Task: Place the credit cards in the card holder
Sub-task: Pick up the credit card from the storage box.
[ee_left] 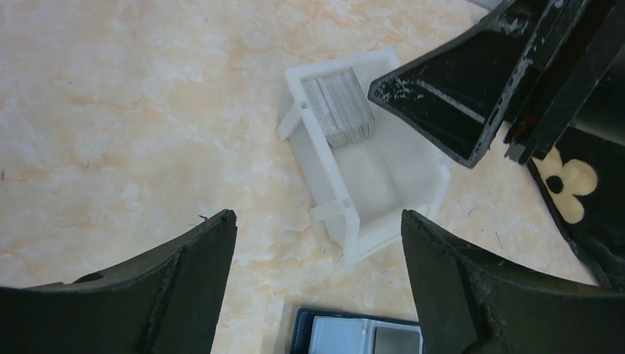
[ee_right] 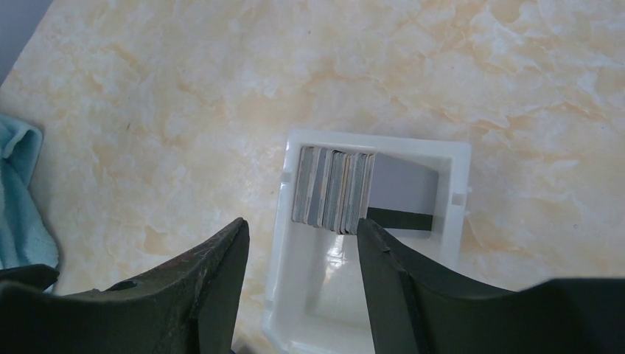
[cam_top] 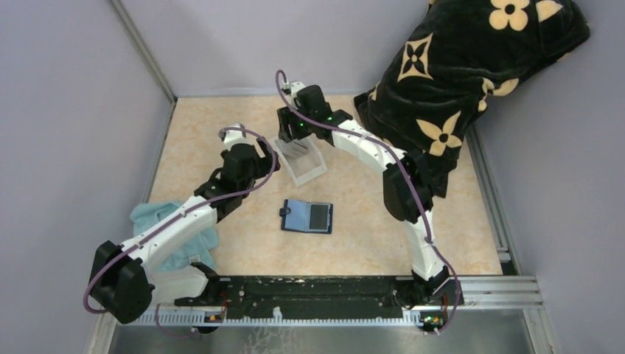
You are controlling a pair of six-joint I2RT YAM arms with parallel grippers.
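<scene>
Several grey credit cards stand on edge as a stack at one end of a white plastic tray; the same credit cards show in the left wrist view, inside the tray. One more card with a black stripe leans behind the stack. My right gripper hangs open over the tray, one finger outside its wall and the other inside, just short of the stack. My left gripper is open and empty beside the tray's near corner. The navy card holder lies unfolded on the table, a card in one pocket.
A teal cloth lies under the left arm at the table's left. A dark blanket with tan flowers covers the back right corner. Grey walls close the left and back sides. The black base rail runs along the near edge.
</scene>
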